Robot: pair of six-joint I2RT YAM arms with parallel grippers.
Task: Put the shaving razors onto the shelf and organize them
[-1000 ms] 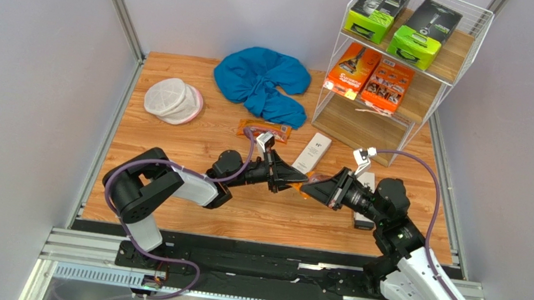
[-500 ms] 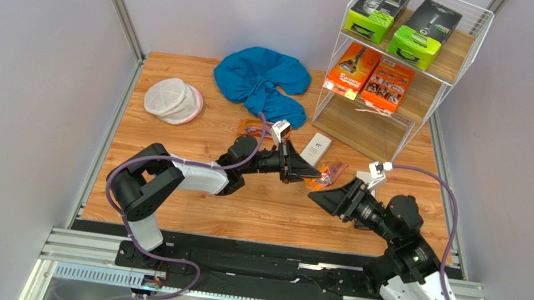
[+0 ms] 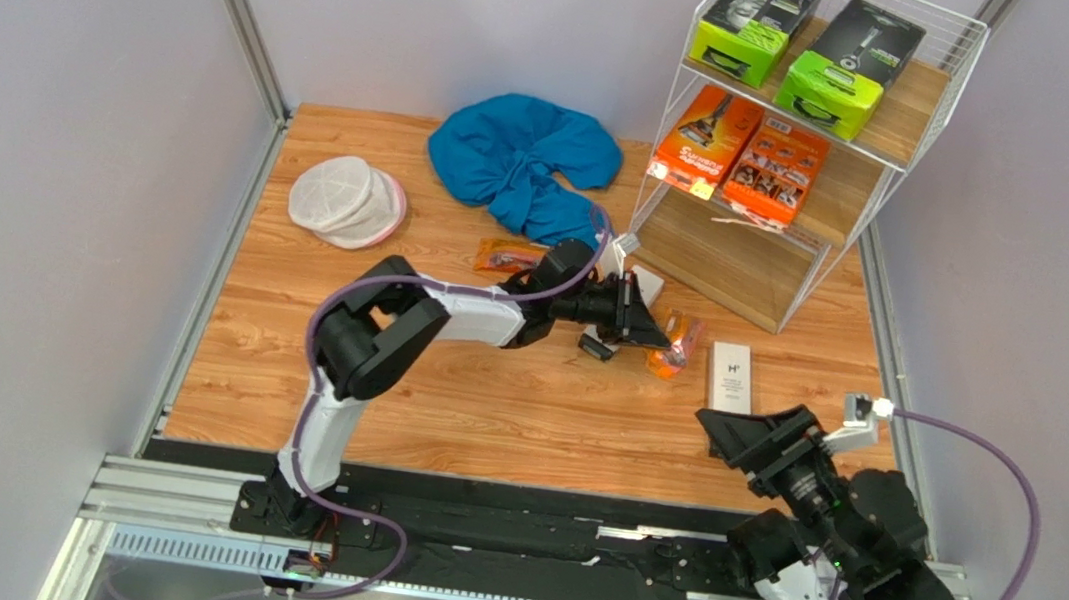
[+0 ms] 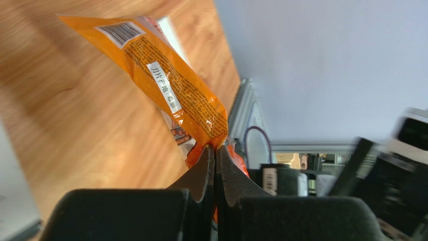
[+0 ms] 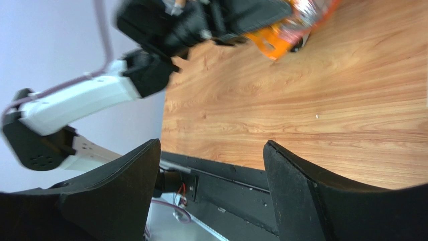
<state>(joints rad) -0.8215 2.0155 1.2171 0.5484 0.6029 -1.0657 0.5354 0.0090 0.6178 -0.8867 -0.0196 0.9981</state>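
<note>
Right fingers [image 3: 731, 425] sit nearest, high above the near right of the counter [image 3: 482, 415], spread wide with nothing between them; my right wrist view shows mostly the black rail at the counter's front edge in the gap, with a little bare wood. Just beyond them a slim white box [image 3: 731, 379] lies flat on the counter, apart from them.

Left fingers [image 3: 655, 335] reach out past mid-counter, pointing right, and are pressed tight together on the edge of a clear orange bag [image 3: 676, 345] of razors. In my left wrist view the bag [image 4: 171, 85] sticks out from my pinched fingers [image 4: 215, 150] over the wood, its barcode end farthest from me; I cannot tell whether that end touches the counter. This bag is near the white box, to its left.

A second bag [image 3: 508, 255] lies behind my left arm. Farther back are a blue cloth [image 3: 526, 163] and, to its left, a white mesh pouch [image 3: 345, 200].

At the far right stands the shelf [image 3: 719, 261]: two green boxes [image 3: 754, 20] side by side on its top board, two orange cartons [image 3: 711, 136] side by side on the middle one.
</note>
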